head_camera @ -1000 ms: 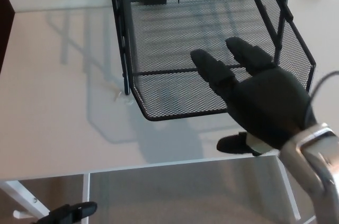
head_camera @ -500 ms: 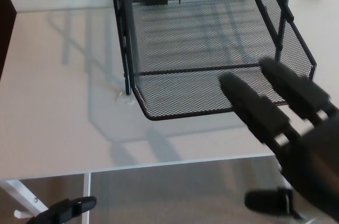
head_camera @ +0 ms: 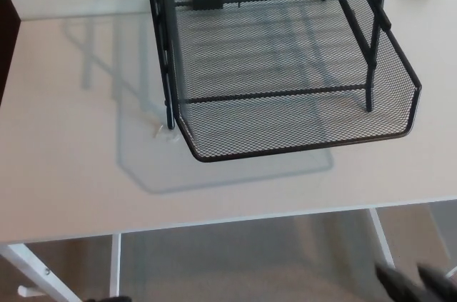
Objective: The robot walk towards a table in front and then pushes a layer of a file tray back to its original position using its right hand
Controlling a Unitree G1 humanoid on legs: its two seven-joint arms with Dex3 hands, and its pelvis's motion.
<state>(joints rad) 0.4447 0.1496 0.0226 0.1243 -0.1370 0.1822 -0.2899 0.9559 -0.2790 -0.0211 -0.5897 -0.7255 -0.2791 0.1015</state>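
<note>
Empty mesh tray layer (head_camera: 300,127) protruding w/ table (head_camera: 71,159) beneath.

A black mesh tray layer (head_camera: 300,131) is seen pulled out over a white table (head_camera: 71,173). Dark fingertips (head_camera: 407,286) are glimpsed bottom right.

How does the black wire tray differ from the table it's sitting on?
The wire tray is black, while the table is white. The tray is open mesh that you can see through, whereas the table top is solid. The tray has raised walls and rounded front corners, but the table is flat with a straight front edge. Both are roughly rectangular in outline.
</note>
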